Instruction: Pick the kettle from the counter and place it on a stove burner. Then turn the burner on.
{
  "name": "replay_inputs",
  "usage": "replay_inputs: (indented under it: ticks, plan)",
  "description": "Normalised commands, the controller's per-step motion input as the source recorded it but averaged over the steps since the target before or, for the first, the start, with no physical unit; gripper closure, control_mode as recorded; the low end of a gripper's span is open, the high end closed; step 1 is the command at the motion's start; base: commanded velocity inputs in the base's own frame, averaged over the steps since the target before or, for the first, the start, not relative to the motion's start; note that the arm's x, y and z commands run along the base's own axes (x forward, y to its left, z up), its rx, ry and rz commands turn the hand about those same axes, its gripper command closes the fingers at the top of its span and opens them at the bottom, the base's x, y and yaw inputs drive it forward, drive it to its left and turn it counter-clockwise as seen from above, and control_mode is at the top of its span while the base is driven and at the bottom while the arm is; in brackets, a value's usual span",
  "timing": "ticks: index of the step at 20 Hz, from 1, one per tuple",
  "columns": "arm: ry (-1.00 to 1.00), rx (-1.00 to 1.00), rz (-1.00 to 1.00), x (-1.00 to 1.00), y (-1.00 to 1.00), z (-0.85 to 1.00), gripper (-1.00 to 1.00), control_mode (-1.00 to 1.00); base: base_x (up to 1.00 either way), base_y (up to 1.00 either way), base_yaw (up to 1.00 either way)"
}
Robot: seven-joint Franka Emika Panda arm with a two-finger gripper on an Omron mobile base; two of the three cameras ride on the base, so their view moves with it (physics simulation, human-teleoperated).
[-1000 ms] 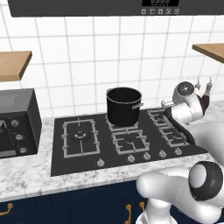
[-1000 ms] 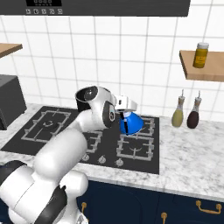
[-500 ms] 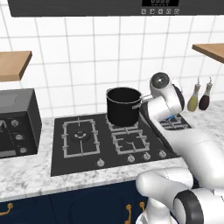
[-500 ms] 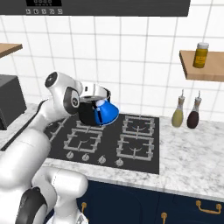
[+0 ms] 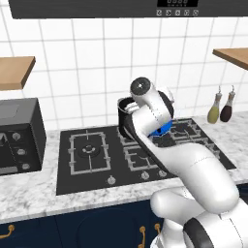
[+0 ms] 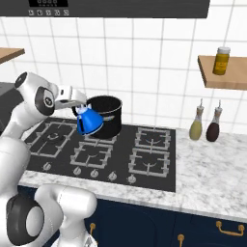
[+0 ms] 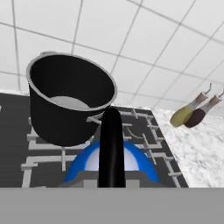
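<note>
The small bright-blue kettle (image 6: 90, 122) hangs in the air over the black cooktop, just in front of the tall pot. My gripper (image 6: 82, 107) is shut on its thin black handle (image 7: 110, 144), which rises up the middle of the hand view above the blue body (image 7: 87, 162). From the left base view the kettle (image 5: 161, 129) peeks out behind my forearm. The large stove burner (image 6: 52, 136) (image 5: 88, 149), with its wide grate, lies on the cooktop's left side, to the left of the kettle. The speckled counter (image 6: 217, 171) surrounds the cooktop.
A tall black stockpot (image 6: 107, 115) (image 7: 65, 103) stands on a rear burner right behind the kettle. Two bottles (image 6: 205, 126) stand by the wall at right. A dark oven box (image 5: 17, 135) sits at far left. Knobs (image 6: 91, 173) line the cooktop's front edge.
The arm has swung left across the cooktop, carrying the kettle from the right burners to the middle, in front of the pot. The grip stayed shut.
</note>
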Motion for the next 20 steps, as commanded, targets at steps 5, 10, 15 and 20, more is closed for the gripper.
replay_inputs:
  ticks: [5, 10, 15, 20]
  plan:
    - [0.05, 0.00, 0.00, 0.01, 1.00, -0.49, 1.00, -1.00, 0.00, 0.00, 0.00]
    - [0.08, 0.02, 0.00, 0.04, 1.00, -0.40, 1.00, -1.00, 0.00, 0.00, 0.00]
    - [0.05, 0.19, 0.00, 0.25, 0.95, -0.23, 1.00, -1.00, 0.00, 0.00, 0.00]
    - [0.05, 0.56, 0.05, 0.08, 0.05, -0.26, 1.00, -1.00, 0.00, 0.00, 0.00]
